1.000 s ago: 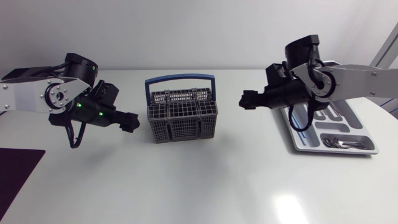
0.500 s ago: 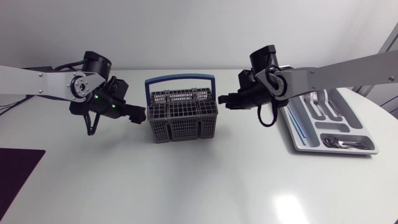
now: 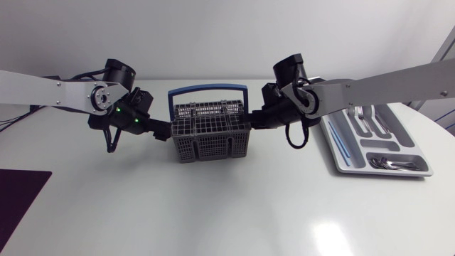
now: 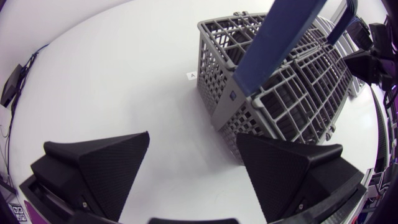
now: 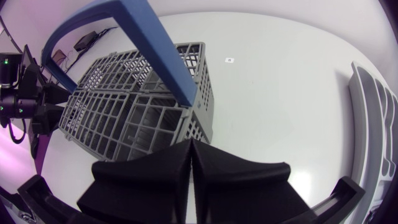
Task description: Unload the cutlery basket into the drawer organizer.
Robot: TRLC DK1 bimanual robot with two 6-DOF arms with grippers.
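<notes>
Left gripper [image 4: 193, 142]: fingers spread wide, holding nothing. Cutlery basket [image 4: 280, 99] just ahead, nearer its right finger. Right gripper [image 5: 191, 149]: fingers pressed together, empty, tips at basket's opposite end. Drawer organizer [image 3: 338, 160] well to the right of right gripper.

Matt grey plastic lattice for the cutlery basket [image 3: 209, 135], smooth blue plastic for its handle [image 3: 206, 89]. Glossy white over the table [image 3: 234, 206], catching glare. Smooth pale grey plastic for the drawer organizer [image 3: 384, 173], shiny metal for the cutlery [image 3: 387, 163] inside. Matt black, finely textured, on the fingers [image 4: 99, 168] of the left gripper [image 4: 193, 142] and of the right gripper [image 5: 191, 149].
</notes>
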